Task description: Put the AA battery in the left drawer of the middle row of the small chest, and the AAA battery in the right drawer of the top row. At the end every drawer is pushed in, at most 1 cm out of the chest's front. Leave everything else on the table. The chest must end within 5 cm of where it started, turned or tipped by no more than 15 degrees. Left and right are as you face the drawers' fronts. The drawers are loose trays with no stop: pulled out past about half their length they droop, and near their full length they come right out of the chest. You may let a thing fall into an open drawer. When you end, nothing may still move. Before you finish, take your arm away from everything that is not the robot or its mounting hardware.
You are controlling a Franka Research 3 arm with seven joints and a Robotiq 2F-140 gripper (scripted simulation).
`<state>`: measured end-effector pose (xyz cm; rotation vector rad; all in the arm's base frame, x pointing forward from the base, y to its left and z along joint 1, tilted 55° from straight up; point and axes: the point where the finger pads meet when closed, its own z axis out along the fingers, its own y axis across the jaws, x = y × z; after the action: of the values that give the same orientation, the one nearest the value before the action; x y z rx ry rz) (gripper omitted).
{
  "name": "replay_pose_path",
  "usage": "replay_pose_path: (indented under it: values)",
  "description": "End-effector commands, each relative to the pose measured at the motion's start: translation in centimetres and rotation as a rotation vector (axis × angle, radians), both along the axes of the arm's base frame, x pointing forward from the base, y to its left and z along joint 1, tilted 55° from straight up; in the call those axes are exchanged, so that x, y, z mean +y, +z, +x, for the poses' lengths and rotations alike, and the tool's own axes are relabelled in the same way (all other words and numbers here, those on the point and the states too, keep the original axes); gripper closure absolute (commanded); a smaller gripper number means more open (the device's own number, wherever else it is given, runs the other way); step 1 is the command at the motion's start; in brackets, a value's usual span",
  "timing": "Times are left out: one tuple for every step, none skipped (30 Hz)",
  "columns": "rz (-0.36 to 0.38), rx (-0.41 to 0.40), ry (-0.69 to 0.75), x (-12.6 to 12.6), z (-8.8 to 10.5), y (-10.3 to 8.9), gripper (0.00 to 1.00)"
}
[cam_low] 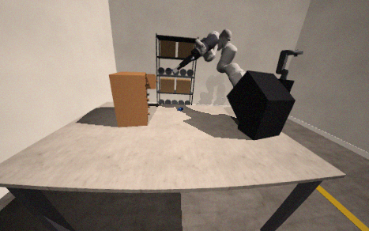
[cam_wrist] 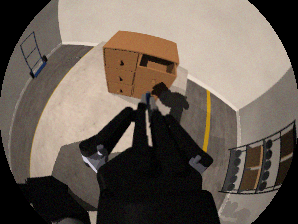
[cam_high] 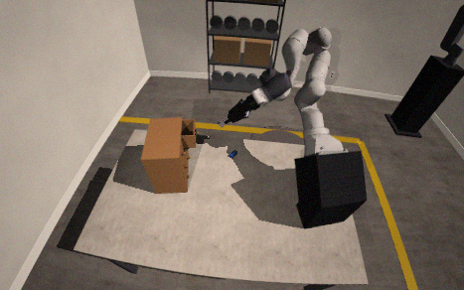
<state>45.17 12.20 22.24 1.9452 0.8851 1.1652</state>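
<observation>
The brown chest (cam_high: 165, 164) (cam_low: 129, 99) (cam_wrist: 142, 41) stands upright on the table. Its top-row right drawer (cam_high: 189, 140) (cam_low: 152, 81) (cam_wrist: 145, 75) is pulled out; the visible part of its inside looks dark, with no battery seen. The left-column drawers look pushed in. My gripper (cam_high: 223, 123) (cam_low: 175, 71) (cam_wrist: 146, 100) is raised in front of the chest, to the side of the open drawer and pointing slantwise towards the chest. It is shut on a small blue thing, apparently the AAA battery (cam_wrist: 148, 94). Another blue thing, apparently the AA battery (cam_high: 232, 154) (cam_low: 180, 108), lies on the table.
The black block (cam_high: 329, 189) (cam_low: 261, 104) under the arm's base stands at the table's right. A shelf rack (cam_high: 244, 63) (cam_low: 175, 58) stands behind the table. The arm's shadow falls across the table and near the chest's front.
</observation>
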Motion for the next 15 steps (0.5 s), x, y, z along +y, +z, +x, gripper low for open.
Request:
replay_pose_path:
  values:
    - [0.021,-0.005,-0.004,0.2,0.1,0.0,0.97]
    - [0.021,-0.005,-0.004,0.2,0.2,0.0,0.97]
    - [0.021,-0.005,-0.004,0.3,0.3,0.0,0.97]
    - [0.021,-0.005,-0.004,0.3,0.4,0.0,0.97]
    - [0.021,-0.005,-0.004,0.3,0.5,0.0,0.97]
    - [0.021,-0.005,-0.004,0.4,0.6,0.0,0.97]
    - [0.021,-0.005,-0.004,0.4,0.8,0.0,0.97]
    - [0.021,-0.005,-0.004,0.5,0.9,0.0,0.97]
    - [0.021,-0.005,-0.004,0.6,1.1,0.0,0.97]
    - [0.021,-0.005,-0.004,0.6,1.3,0.0,0.97]
    - [0.021,-0.005,-0.004,0.7,1.5,0.0,0.97]
    - [0.021,-0.005,-0.004,0.8,1.7,0.0,0.97]
    - [0.021,-0.005,-0.004,0.9,1.9,0.0,0.97]
    - [0.021,-0.005,-0.004,1.0,2.2,0.0,0.97]
    - [0.021,-0.005,-0.004,1.1,2.4,0.0,0.97]
